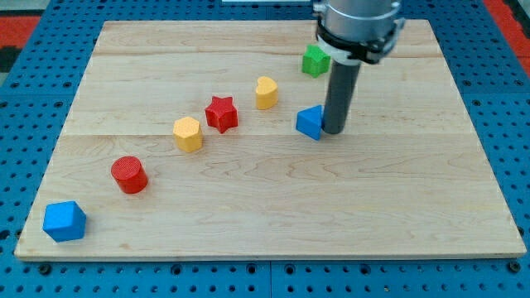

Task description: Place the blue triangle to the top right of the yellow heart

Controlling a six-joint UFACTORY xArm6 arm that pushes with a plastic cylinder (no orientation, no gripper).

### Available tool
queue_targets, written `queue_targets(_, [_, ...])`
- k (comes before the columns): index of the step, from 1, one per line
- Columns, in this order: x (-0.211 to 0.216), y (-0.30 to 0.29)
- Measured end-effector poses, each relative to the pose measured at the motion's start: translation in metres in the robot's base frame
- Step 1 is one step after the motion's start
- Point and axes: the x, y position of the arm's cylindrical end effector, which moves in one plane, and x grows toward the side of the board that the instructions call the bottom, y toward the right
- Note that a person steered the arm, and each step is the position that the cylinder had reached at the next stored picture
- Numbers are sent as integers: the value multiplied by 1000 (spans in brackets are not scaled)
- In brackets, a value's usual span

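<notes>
- Pale wooden board (248, 223) lies on a blue pegboard bench (25, 124), which shows on every side of it; red patches of flooring sit at the view's top corners
- Far left, near the board's bottom corner: blue cube (65, 221), standing alone, well apart from the others
- Up and to the right of it: red cylinder (129, 175), upright, ridged top face
- Next along the same rising diagonal: yellow hexagon (188, 133), just beside the red star (221, 113); I cannot tell whether the two touch
- Yellow heart (266, 93) further up the line, near the star but clear of it
- Blue triangle (310, 122), the task's block, lies to the lower right of the yellow heart, near it, not touching it
- Green block (315, 60), shape hard to make out, sits above the triangle towards the view's top, partly behind the arm's grey and white collar (358, 29)
- Dark rod comes straight down from that collar; my tip (334, 130) rests on the board against the blue triangle's right side, touching or very nearly so
- No gripper on this arm, only the rod, so nothing opens, closes or holds; the tip merely stands beside the block
- Right-hand part of the board carries no blocks past the rod
</notes>
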Motion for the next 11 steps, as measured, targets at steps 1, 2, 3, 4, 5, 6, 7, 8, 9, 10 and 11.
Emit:
queue_targets(1, [48,9])
queue_targets(2, [43,-35])
queue_targets(3, [29,-33])
queue_targets(4, [11,-29])
queue_targets(5, [-11,-28])
queue_targets(6, [-25,-22])
queue_targets(7, [-25,8])
queue_targets(8, [-43,12])
queue_targets(9, [-74,10])
queue_targets(10, [-51,38])
queue_targets(11, [-31,47])
